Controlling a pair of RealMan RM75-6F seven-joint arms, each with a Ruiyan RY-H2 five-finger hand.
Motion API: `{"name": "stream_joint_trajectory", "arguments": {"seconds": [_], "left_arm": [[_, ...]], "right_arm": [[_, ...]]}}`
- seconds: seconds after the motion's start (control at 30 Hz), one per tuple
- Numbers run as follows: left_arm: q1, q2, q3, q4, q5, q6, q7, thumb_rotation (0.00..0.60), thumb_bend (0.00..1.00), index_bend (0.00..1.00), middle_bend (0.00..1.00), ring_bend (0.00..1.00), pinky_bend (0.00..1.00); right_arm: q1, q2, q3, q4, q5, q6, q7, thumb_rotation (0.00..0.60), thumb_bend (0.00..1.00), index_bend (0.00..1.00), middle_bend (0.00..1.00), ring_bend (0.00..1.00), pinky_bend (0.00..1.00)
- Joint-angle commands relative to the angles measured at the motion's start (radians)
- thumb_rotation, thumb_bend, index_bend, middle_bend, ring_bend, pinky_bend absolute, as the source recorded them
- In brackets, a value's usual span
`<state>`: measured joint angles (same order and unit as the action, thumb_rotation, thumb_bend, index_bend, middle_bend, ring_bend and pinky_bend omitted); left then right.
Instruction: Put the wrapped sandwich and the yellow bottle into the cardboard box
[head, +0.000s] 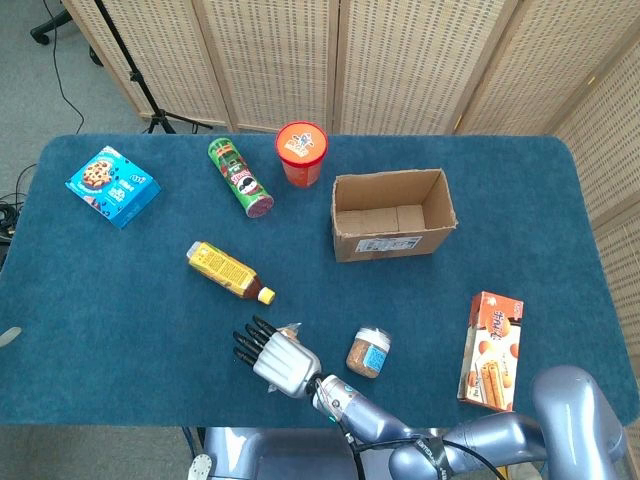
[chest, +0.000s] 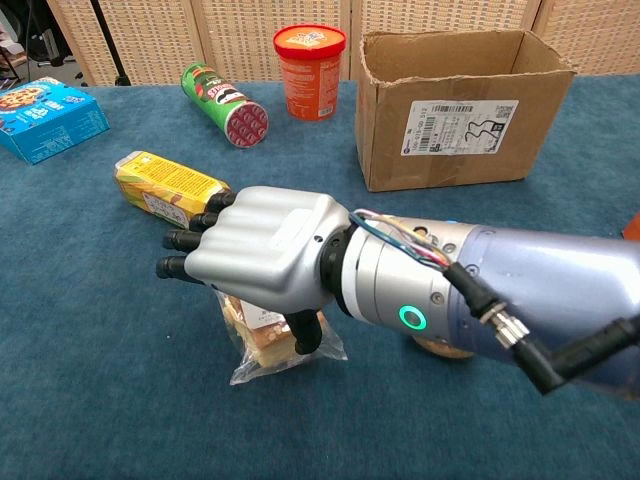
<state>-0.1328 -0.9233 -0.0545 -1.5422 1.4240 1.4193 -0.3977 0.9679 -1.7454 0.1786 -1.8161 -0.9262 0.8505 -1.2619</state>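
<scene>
My right hand (chest: 262, 250) hovers over the wrapped sandwich (chest: 275, 345), fingers open and stretched out. It does not grip the wrap, only covers it. The left hand is not in view.

The sandwich lies on the surface at the near edge. The yellow bottle (head: 228, 271) is on its side just beyond it, cap end toward my fingertips. The cardboard box (head: 391, 213) sits open, well apart to the far right.

Risks as I judge them:
- The wrap is loose film, so fingers could pinch plastic only and the sandwich slips out on the lift.
- My knuckles are near the bottle cap, and a nudge would roll it away.
- The small jar (head: 368, 351) sits just beside my wrist, so swinging toward the box could knock it over.
</scene>
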Motion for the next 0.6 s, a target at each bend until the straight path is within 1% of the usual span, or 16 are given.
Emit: {"name": "stream_joint_trajectory", "arguments": {"seconds": [0.03, 0.13, 0.27, 0.37, 0.4, 0.47, 0.5, 0.53, 0.57, 0.6], "left_arm": [[0.000, -0.001, -0.002, -0.001, 0.000, -0.001, 0.003, 0.600, 0.00, 0.00, 0.00, 0.00, 0.00], [0.001, -0.001, -0.005, -0.002, 0.000, -0.002, 0.006, 0.600, 0.00, 0.00, 0.00, 0.00, 0.00], [0.001, -0.002, -0.007, -0.001, -0.003, -0.010, 0.009, 0.600, 0.00, 0.00, 0.00, 0.00, 0.00], [0.001, -0.003, -0.009, -0.001, -0.003, -0.013, 0.007, 0.600, 0.00, 0.00, 0.00, 0.00, 0.00], [0.001, -0.003, -0.010, 0.000, -0.004, -0.014, 0.007, 0.600, 0.00, 0.00, 0.00, 0.00, 0.00], [0.000, -0.004, -0.011, 0.001, -0.005, -0.019, 0.008, 0.600, 0.00, 0.00, 0.00, 0.00, 0.00], [-0.001, -0.004, -0.011, 0.000, -0.004, -0.021, 0.009, 0.600, 0.00, 0.00, 0.00, 0.00, 0.00], [-0.002, -0.004, -0.011, 0.000, -0.005, -0.026, 0.010, 0.600, 0.00, 0.00, 0.00, 0.00, 0.00], [-0.003, -0.004, -0.011, 0.001, -0.006, -0.028, 0.011, 0.600, 0.00, 0.00, 0.00, 0.00, 0.00], [-0.003, -0.005, -0.012, 0.001, -0.005, -0.030, 0.012, 0.600, 0.00, 0.00, 0.00, 0.00, 0.00]], "right_arm": [[0.025, 0.004, -0.023, 0.018, 0.016, 0.012, 0.006, 0.600, 0.00, 0.00, 0.00, 0.00, 0.00], [0.042, 0.004, -0.042, 0.033, 0.027, 0.016, 0.017, 0.600, 0.00, 0.00, 0.00, 0.00, 0.00], [0.068, -0.010, -0.066, 0.078, 0.020, 0.024, 0.028, 0.600, 0.00, 0.00, 0.00, 0.00, 0.00], [0.080, -0.019, -0.076, 0.109, -0.005, 0.025, 0.059, 0.600, 0.00, 0.01, 0.00, 0.00, 0.02], [0.080, -0.021, -0.079, 0.118, -0.019, 0.025, 0.076, 0.600, 0.00, 0.05, 0.02, 0.00, 0.06], [0.076, -0.024, -0.084, 0.134, -0.069, 0.015, 0.145, 0.600, 0.00, 0.19, 0.13, 0.06, 0.18], [0.071, -0.025, -0.086, 0.143, -0.097, 0.011, 0.182, 0.600, 0.03, 0.30, 0.23, 0.13, 0.25], [0.063, -0.026, -0.089, 0.152, -0.132, 0.006, 0.235, 0.600, 0.08, 0.39, 0.32, 0.22, 0.32], [0.058, -0.026, -0.090, 0.158, -0.158, 0.003, 0.278, 0.600, 0.13, 0.45, 0.38, 0.27, 0.35], [0.051, -0.026, -0.091, 0.165, -0.186, 0.003, 0.321, 0.600, 0.21, 0.51, 0.46, 0.34, 0.38]]}}
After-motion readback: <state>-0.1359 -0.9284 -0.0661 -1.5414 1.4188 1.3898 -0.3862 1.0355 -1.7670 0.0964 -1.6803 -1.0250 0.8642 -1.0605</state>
